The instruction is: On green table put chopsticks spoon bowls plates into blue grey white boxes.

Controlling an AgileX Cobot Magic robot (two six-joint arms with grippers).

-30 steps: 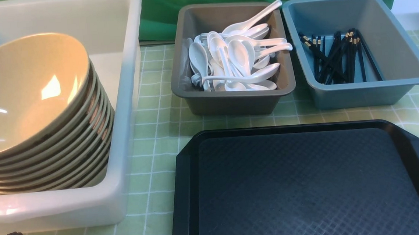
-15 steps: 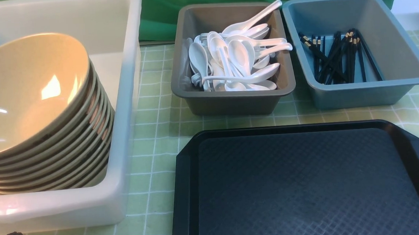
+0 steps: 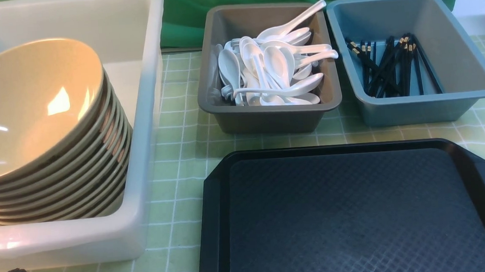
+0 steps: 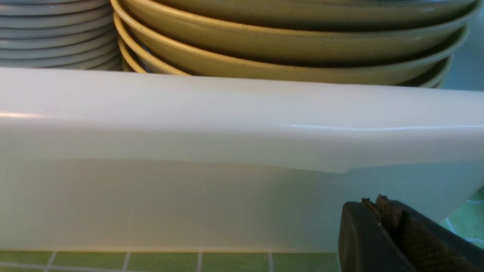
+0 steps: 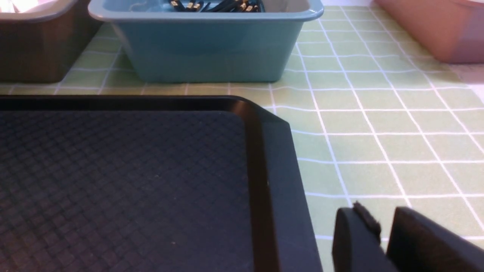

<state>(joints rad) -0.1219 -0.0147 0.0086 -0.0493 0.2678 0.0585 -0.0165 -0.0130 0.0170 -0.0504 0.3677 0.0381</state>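
No readable text anywhere in my feeds.

I find no lettering, labels, brands or numbers on the white box [image 3: 147, 117], the grey box [image 3: 267, 119], the blue box [image 3: 420, 108], the black tray [image 3: 359, 213] or the counter [image 3: 183, 148]; its white grid lines carry no markings.

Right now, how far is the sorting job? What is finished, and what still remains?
It looks finished. Bowls and plates are stacked in the white box, spoons fill the grey box, chopsticks lie in the blue box. The black tray is bare. Neither left gripper nor right gripper holds anything.
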